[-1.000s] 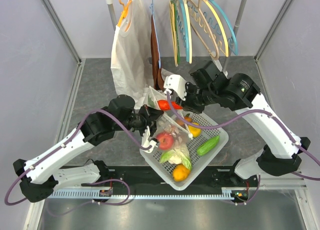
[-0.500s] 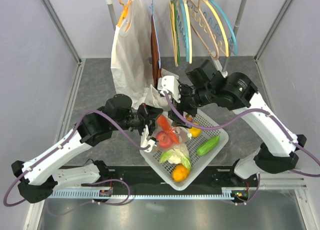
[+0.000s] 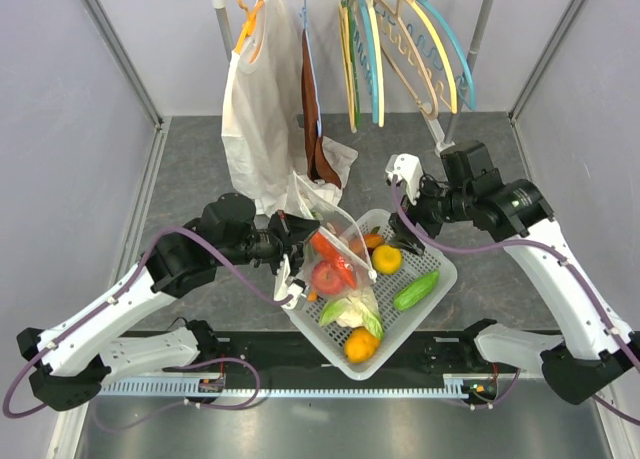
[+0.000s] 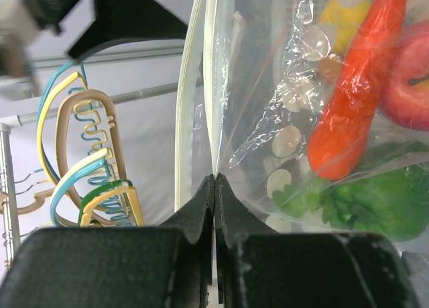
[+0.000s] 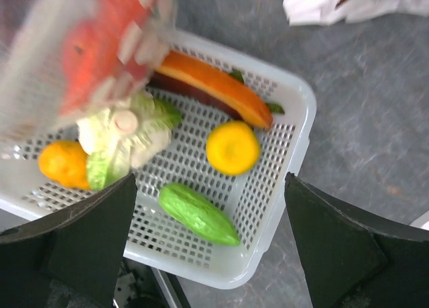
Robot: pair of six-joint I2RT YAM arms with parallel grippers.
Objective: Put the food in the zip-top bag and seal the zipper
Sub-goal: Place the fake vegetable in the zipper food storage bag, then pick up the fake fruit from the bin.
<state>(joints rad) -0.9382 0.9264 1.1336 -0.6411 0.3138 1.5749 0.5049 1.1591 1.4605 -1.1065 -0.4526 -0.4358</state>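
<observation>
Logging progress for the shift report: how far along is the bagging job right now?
Done: the red apple and red chili sit inside the zip-top bag. In hand: the left claw is shut on the bag's edge, holding it over the basket; the right claw is open and empty. Left: the yellow pepper, green cucumber, long orange piece and orange pepper lie in the basket, and the zipper is unsealed.

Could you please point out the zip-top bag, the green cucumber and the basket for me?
zip-top bag (image 4: pixel 281 107), left wrist view, on its dotted clear wall.
green cucumber (image 5: pixel 199 214), right wrist view, on the middle of its body.
basket (image 5: pixel 301 96), right wrist view, on the rim at its far right corner.
</observation>
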